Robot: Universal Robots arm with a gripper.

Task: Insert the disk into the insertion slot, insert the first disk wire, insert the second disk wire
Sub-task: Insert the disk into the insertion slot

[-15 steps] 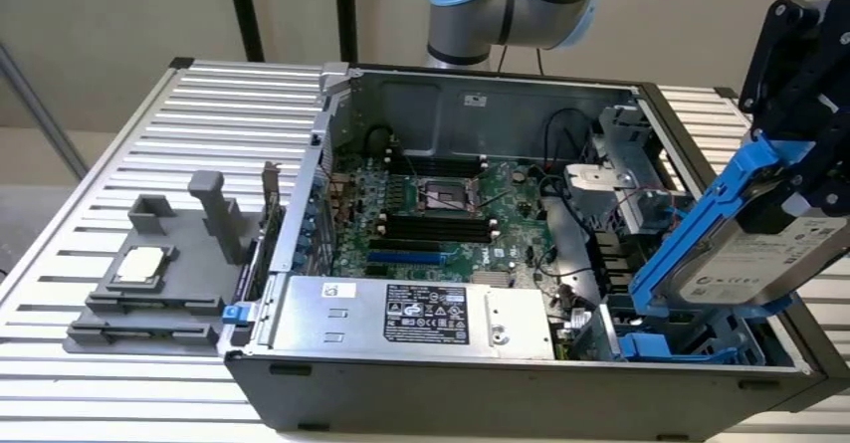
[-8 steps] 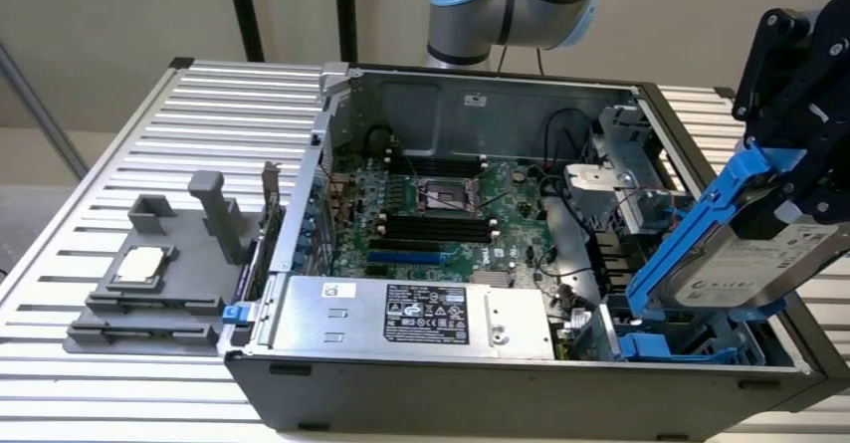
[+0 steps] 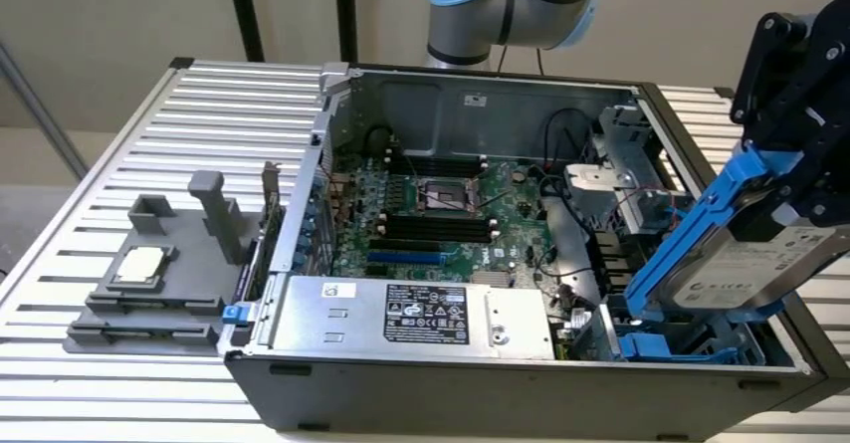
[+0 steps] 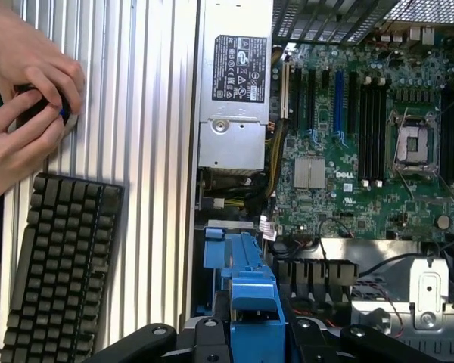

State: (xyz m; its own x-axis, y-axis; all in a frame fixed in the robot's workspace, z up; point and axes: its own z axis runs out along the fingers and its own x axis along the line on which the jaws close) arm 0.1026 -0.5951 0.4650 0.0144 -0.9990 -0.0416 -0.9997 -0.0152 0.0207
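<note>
The black claw point(image 3: 793, 192) is clamped on the flat silver-grey hard drive in a bright blue plastic frame point(image 3: 743, 264). The drive is held tilted just above the grey-blue open-topped drive cage point(image 3: 671, 346).

Silver disk point(image 3: 751, 264) in blue frame, tilted, just above blue-clipped insertion slot point(image 3: 668, 346)

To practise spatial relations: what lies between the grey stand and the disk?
In the exterior view, the silver power supply box lies between the grey stand and the disk.
</note>
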